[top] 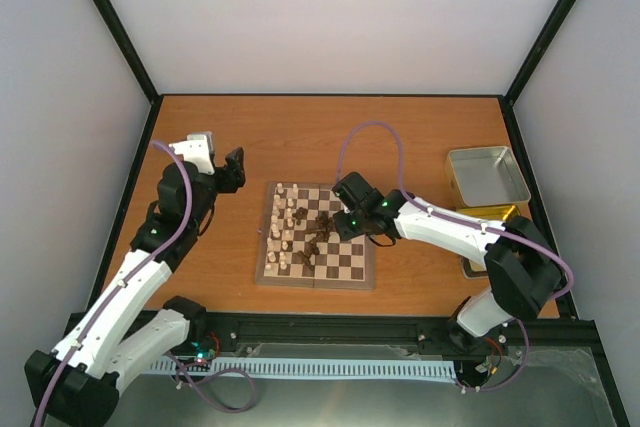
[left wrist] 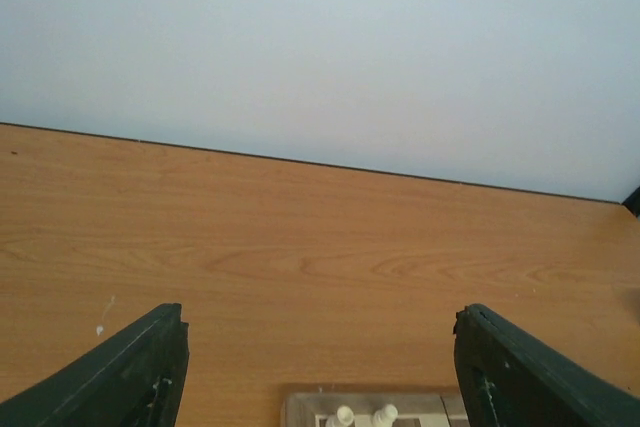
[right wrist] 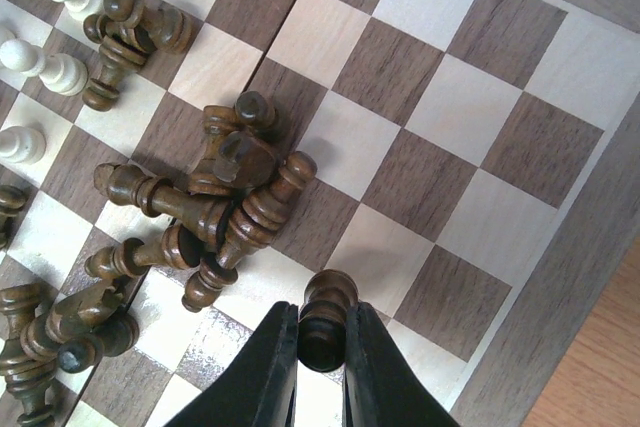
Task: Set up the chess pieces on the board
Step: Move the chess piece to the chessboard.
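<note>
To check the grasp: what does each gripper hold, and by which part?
The right gripper pinches one dark brown chessman by one end; the other end sticks out. The left gripper holds nothing.

The right half of the board (right wrist: 470, 107) is bare squares, free to come down on. Its middle is blocked by a tangled heap of fallen chess pieces (right wrist: 230, 197), and upright cream chessmen (top: 283, 232) crowd the left files. The right gripper (right wrist: 322, 347), clamped on one dark chessman (right wrist: 326, 312), hangs just beside that heap. The tabletop (top: 300, 137) beyond the board's far edge lies open; a metal tray (top: 487, 175) stands well off to the right.
</note>
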Controlling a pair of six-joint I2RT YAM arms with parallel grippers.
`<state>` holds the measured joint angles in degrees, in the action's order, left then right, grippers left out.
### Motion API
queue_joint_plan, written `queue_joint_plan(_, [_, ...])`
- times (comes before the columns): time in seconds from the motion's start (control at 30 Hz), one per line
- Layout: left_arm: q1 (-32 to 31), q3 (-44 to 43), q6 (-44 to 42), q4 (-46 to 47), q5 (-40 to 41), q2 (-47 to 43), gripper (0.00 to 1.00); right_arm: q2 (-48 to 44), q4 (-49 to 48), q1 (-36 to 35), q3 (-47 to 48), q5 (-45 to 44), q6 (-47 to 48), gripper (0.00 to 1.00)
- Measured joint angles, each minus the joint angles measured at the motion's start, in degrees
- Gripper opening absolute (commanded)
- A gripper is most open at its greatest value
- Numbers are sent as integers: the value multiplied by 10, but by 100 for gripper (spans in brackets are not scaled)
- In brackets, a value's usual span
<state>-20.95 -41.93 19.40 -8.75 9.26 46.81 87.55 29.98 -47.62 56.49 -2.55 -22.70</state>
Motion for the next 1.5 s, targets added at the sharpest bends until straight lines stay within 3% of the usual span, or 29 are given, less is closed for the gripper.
queue_joint_plan(0.53, [0, 0, 0, 42, 23, 16, 74, 0, 1, 2, 0, -32, 4, 11])
queue_joint_plan(1.23, [0, 3, 0, 45, 19, 22, 77, -17, 10, 3, -23, 20, 4, 12])
queue_joint_plan(1.5, [0, 3, 0, 45, 19, 22, 77, -27, 17, 3, -30, 30, 5, 18])
